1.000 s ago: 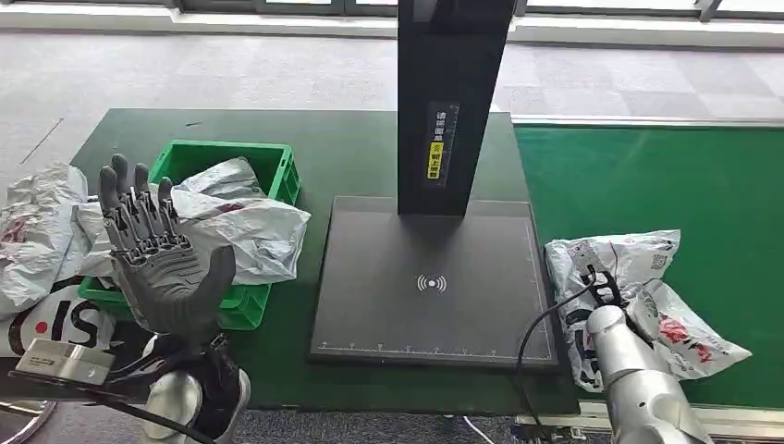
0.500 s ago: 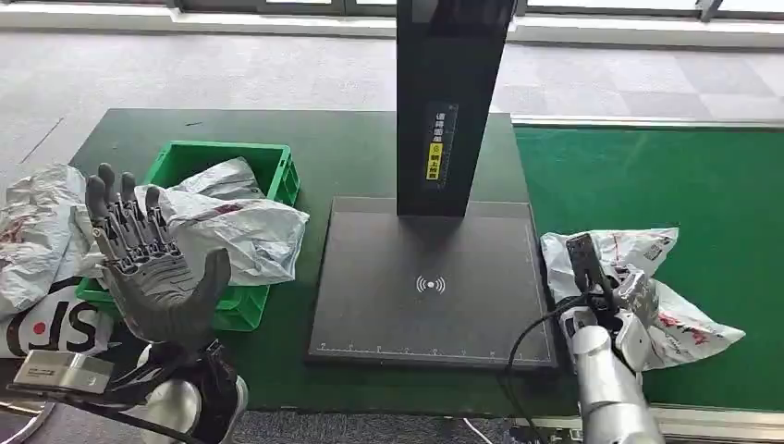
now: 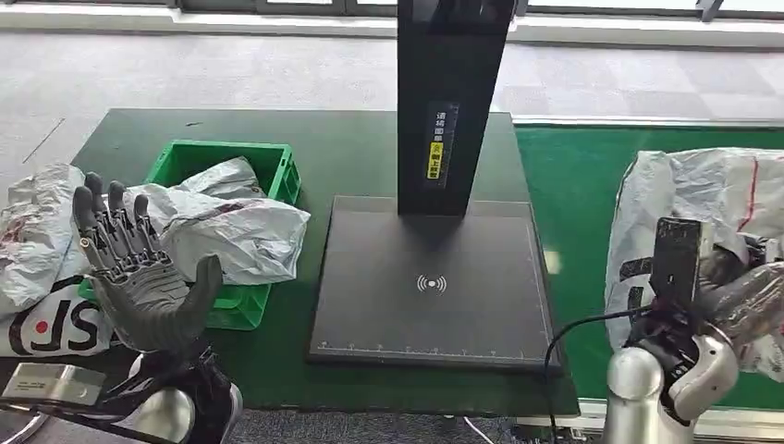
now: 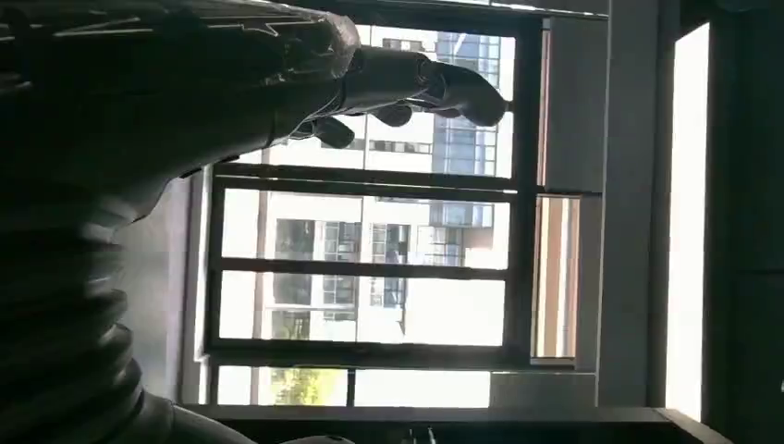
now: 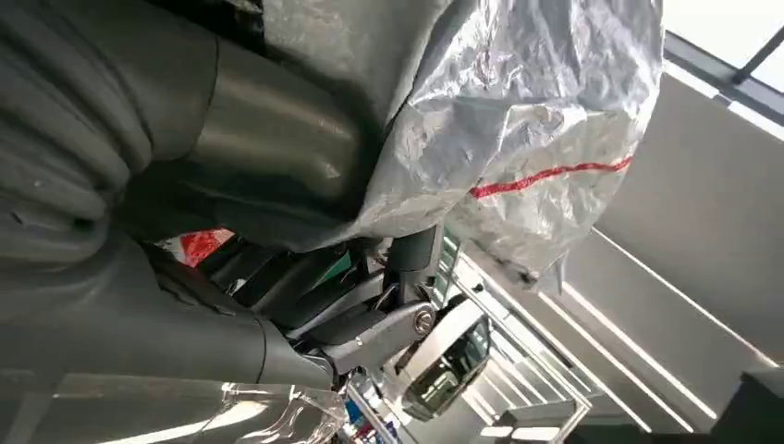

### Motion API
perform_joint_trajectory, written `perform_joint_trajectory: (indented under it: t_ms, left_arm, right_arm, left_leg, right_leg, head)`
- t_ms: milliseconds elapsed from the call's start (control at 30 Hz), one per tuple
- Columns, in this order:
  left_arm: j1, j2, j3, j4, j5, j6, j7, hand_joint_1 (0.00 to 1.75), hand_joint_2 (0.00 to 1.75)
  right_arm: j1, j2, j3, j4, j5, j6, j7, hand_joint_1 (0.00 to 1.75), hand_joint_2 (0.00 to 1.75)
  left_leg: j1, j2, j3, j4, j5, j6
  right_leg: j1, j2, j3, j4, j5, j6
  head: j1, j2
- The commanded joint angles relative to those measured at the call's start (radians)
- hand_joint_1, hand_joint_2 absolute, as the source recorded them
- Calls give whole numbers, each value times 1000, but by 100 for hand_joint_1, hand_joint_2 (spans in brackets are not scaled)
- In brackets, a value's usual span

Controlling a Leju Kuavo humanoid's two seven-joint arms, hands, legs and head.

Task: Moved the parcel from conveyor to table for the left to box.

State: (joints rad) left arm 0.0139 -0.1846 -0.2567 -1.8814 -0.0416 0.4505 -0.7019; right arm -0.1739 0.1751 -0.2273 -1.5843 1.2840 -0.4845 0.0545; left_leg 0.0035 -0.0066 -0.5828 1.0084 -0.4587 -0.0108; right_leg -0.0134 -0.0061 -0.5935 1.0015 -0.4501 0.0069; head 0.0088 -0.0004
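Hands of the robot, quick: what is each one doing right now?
Left hand: open, palm up, fingers spread, holding nothing.
Right hand: holding the white plastic parcel, lifted above the green conveyor.

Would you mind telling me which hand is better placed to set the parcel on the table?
The right hand: it already holds the parcel above the conveyor. The left hand is raised, open-palmed, by the green box.
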Motion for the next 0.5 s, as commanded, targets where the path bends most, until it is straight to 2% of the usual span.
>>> perform_joint_trajectory:
  t_ms: [33,233,300,433,500]
  left_arm:
    - [-10,29,20,8,9,9,4,0,175]
    - [-10,29,21,8,10,8,4,0,175]
    - [-23,30,18,18,14,-1,4,0,175]
    - [-26,30,18,21,14,0,4,0,175]
    - [-26,30,18,21,14,0,4,0,175]
  right_arm:
    - [-16,-14,137,-13,-92,114,-96,175,175]
    - [-21,-8,153,-4,-91,112,-95,175,175]
    - [-37,-27,290,44,-86,174,-127,175,175]
    - [-43,-25,310,59,-82,169,-114,175,175]
    - [-43,-25,310,59,-82,169,-114,175,175]
  left_leg:
    - [0,2,1,-1,0,0]
    - [0,2,1,-1,0,0]
    - [0,4,2,-1,0,0]
    - [1,8,5,-4,0,-1]
    - [1,4,3,-1,0,-1]
  right_leg:
    - [0,2,0,0,0,-1]
    - [0,2,0,0,0,-1]
    - [0,4,0,-1,1,-1]
    - [1,8,3,-4,2,-2]
    - [1,4,2,-1,1,-1]
  head:
    - [0,0]
    - [0,0]
    - [0,0]
    - [0,0]
    - [0,0]
